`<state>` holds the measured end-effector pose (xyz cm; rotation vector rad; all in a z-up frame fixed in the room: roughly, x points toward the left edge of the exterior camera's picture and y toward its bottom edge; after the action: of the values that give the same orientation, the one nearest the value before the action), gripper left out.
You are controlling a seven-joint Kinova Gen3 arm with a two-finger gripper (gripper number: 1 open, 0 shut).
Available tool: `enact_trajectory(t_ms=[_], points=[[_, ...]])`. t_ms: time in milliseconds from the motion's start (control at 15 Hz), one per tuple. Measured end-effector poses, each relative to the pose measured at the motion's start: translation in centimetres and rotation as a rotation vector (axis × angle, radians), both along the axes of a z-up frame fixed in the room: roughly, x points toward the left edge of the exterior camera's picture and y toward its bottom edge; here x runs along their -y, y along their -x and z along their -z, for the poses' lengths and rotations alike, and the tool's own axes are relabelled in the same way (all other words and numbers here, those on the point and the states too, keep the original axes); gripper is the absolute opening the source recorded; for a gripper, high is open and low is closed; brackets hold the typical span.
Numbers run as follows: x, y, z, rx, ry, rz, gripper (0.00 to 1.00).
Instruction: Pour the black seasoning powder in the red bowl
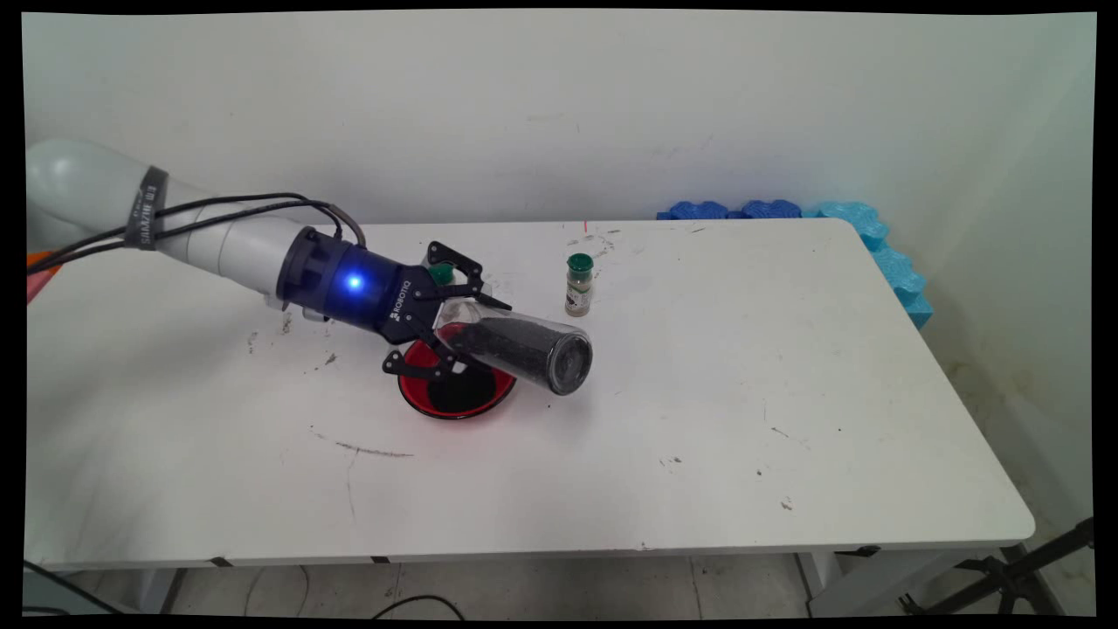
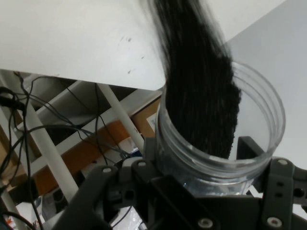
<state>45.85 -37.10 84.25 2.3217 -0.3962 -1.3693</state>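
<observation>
Item: black two-finger gripper [image 1: 454, 328], arm entering from the left, lying low and nearly level over the white table [image 1: 699, 419]; fingers closed around the mouth end of a clear jar [image 1: 524, 349]. Jar: transparent, cylindrical, tipped on its side, base pointing right and slightly down, held off the table surface; partly filled with black granular material [image 1: 511, 342] lying along its lower wall. Hand view: the jar's [image 2: 218, 143] open rim sits just above the linkage, the black granules [image 2: 201, 86] streaked and blurred along the inside; a finger [image 2: 249, 146] shows against the rim at right, the opposite one against the jar's left side. Beneath the gripper: red bowl [image 1: 456, 384], standing on the table, holding a dark heap [image 1: 461, 390]; its upper rim is covered by the fingers and the jar's neck, so whether jar and bowl touch cannot be made out. Behind and right of the jar, apart from it: small spice bottle [image 1: 578, 285], upright, green cap, pale contents, label unreadable. A second green object [image 1: 442, 273] shows between the linkage bars, mostly hidden, identity unclear. Far right table edge and rear: blue foam pieces [image 1: 873, 240], partly cut off by the tabletop. Table surface carries scattered dark marks and scuffs.
</observation>
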Motion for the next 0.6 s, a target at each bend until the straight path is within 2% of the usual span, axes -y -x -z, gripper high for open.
enact_trajectory(t_ms=[333,600], points=[[-0.10,0.03,0.13,-0.013,0.008,0.006,0.00],[-0.05,-0.19,0.26,-0.001,0.041,0.025,0.00]])
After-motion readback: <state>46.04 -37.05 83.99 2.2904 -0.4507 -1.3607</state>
